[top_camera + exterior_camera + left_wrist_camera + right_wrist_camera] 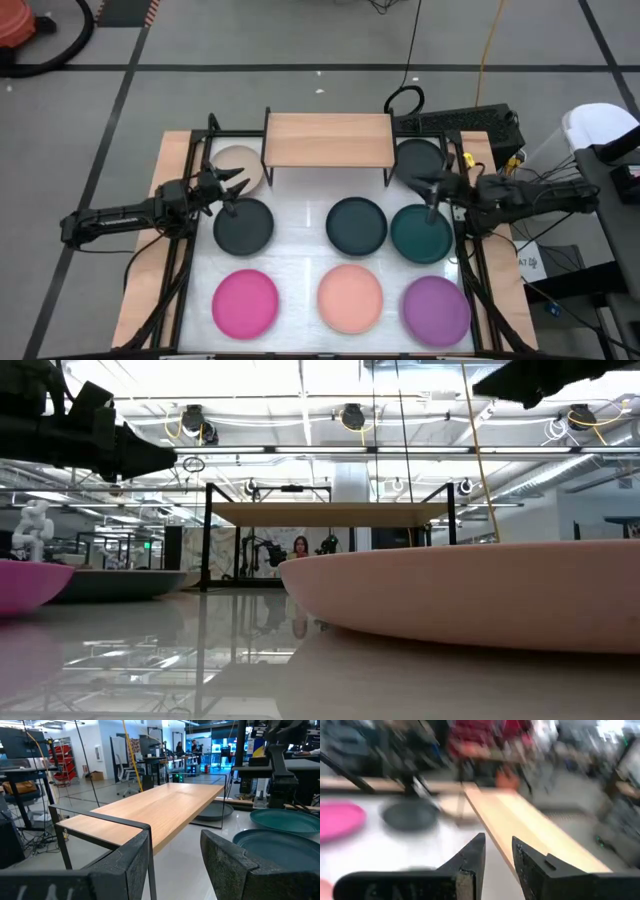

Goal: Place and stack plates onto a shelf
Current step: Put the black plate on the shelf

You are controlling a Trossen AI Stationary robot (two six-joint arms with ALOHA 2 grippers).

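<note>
Wood shelf (328,139) stands bare at the far side; my left jaws (234,186) and right jaws (424,186) hover open, empty, flanking it, plates (244,225) unlifted on the tabletop (300,262).

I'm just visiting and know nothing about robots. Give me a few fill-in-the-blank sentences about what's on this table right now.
1. The number of plates lying on top of the wooden shelf is ____.
2. In the front row, the peach plate lies between the magenta plate and the ____ plate.
3. The beige plate sits nearest the ____ claw.
4. The right claw hovers near the dark ____ plate.

Missing words: zero; purple; left; teal
</note>
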